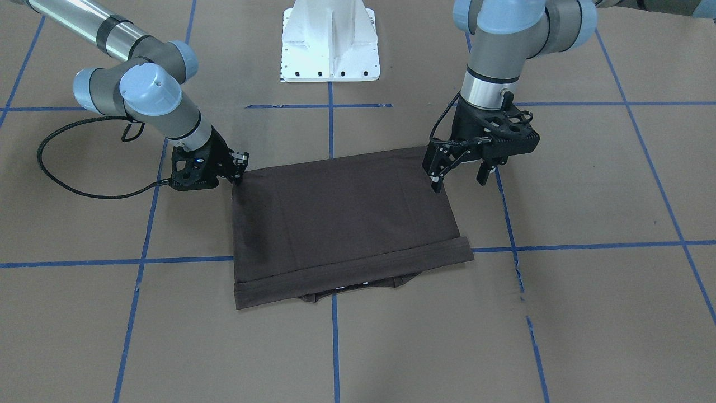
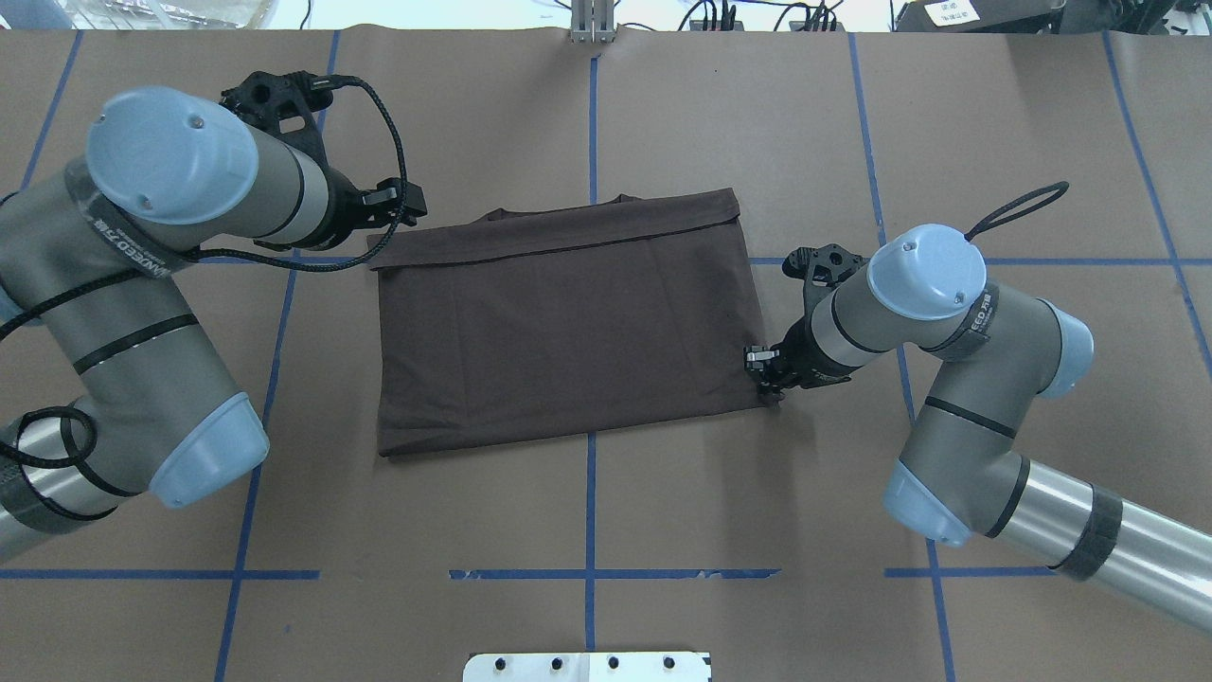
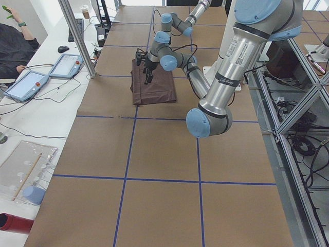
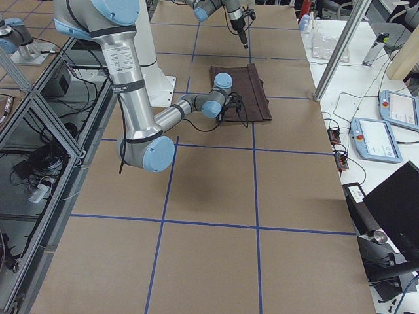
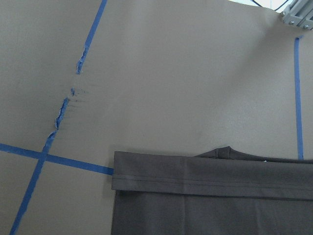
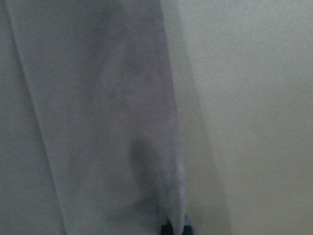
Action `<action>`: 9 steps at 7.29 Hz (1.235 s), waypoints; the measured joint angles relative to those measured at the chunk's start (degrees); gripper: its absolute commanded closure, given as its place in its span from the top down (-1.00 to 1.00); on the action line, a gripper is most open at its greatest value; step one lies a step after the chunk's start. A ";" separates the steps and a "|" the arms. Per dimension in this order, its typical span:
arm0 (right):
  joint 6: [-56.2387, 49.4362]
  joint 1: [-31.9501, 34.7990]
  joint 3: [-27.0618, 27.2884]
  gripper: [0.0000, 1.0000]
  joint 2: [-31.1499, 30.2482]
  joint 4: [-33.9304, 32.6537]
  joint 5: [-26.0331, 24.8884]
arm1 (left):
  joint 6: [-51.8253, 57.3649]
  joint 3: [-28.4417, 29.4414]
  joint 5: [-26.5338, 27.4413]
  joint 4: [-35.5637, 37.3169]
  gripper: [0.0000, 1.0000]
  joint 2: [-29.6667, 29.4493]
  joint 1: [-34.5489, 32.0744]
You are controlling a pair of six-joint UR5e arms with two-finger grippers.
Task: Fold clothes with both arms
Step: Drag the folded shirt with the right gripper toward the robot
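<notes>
- Table [image 2: 720, 114]: bare paper far of the T-shirt [image 2: 568, 322] and near of it, up to the white pedestal base [image 2: 587, 666].
- Left gripper [image 1: 458, 184], fingers apart, hangs over the shirt's left edge.
- Right gripper [image 2: 769, 384] pinches its near-right corner, occupying that side.

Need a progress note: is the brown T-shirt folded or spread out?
Folded. The T-shirt lies as a compact rectangle with no sleeves showing, its hem doubled over the collar end.

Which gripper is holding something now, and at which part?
The right gripper appears to pinch the T-shirt at its right corner nearest the robot; the left gripper is open and holds nothing.
</notes>
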 measured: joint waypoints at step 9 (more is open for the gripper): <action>0.08 -17.92 30.28 1.00 -29.76 0.71 -1.93 | -13.26 -2.47 -2.34 0.13 0.95 -0.12 5.36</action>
